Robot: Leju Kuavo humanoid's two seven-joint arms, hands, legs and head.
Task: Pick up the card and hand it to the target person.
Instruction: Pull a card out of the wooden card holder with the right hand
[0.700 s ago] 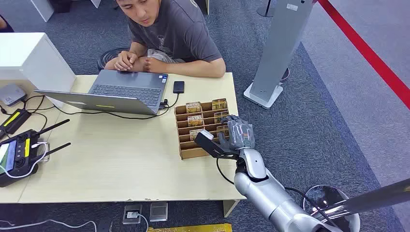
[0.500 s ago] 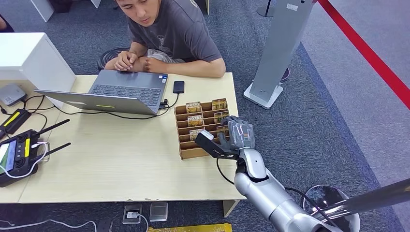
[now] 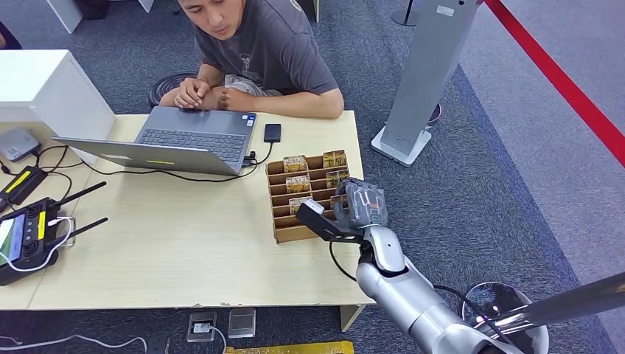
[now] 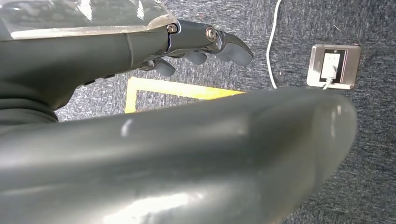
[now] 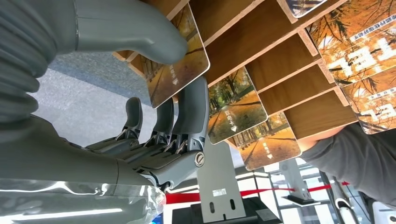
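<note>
A wooden card rack [image 3: 284, 214] sits on the table [image 3: 184, 258], and everything here is placed from that rack. Behind the rack and to its left is an open laptop [image 3: 193, 136], with a small black phone [image 3: 272, 133] just behind the rack. A person [image 3: 258, 55] sits past the far side of the table, arms resting behind the laptop. Far to the left of the rack lies a black remote [image 3: 26, 240] with cables. A grey stand [image 3: 424, 77] rises from the carpet to the right of the rack.

The rack has rows of slots with more cards [image 3: 296, 164] standing in them, close together. These stand right next to the one being taken.

The card [image 5: 180, 70] is in the slot at the rack's right edge. It shows yellow and orange autumn trees and has rounded corners. The right hand [image 3: 361, 203] pinches it, the thumb on one face and the fingers [image 5: 194, 112] on the other.

The rack's right side sits near the table's right edge, with open carpet beyond it.

The left hand [image 4: 205, 44] hangs over the carpet with its fingers bent loosely and nothing in them.
</note>
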